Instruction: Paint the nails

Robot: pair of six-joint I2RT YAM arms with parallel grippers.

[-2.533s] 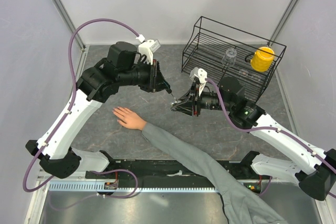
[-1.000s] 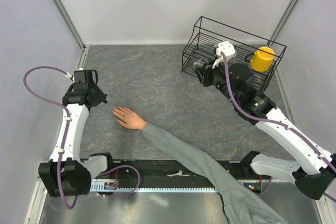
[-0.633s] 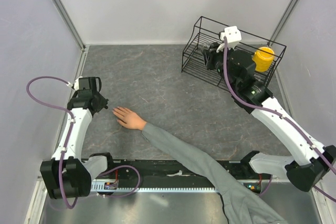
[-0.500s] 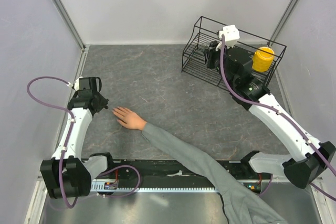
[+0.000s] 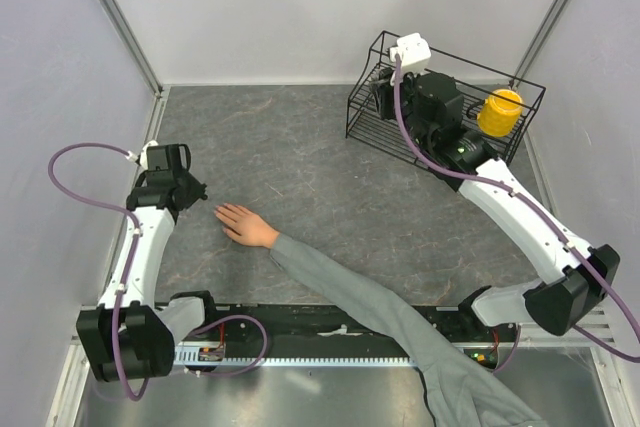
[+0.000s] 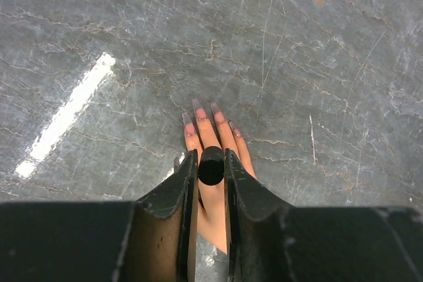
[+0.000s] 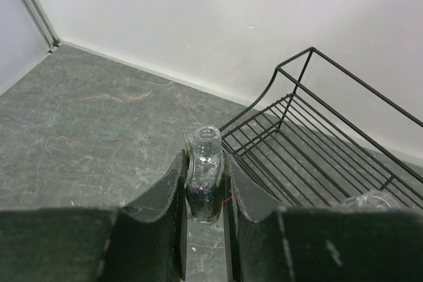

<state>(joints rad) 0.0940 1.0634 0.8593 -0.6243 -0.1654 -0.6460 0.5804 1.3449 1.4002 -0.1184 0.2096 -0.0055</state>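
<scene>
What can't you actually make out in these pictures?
Left wrist: the cap in the left hand hides any brush below it, so contact with the nails is unclear.
Right wrist: the right hand covers the base of the bottle; it also hides the lower part of a glass.
Top: nails too small; bottle hidden under the right arm.

Grey marbled table [image 5: 300, 137] under me: bare hand [image 5: 243, 224] and grey sleeve [image 5: 350, 292] flat at lower centre-left, black wire rack [image 5: 385, 127] upper right.
</scene>
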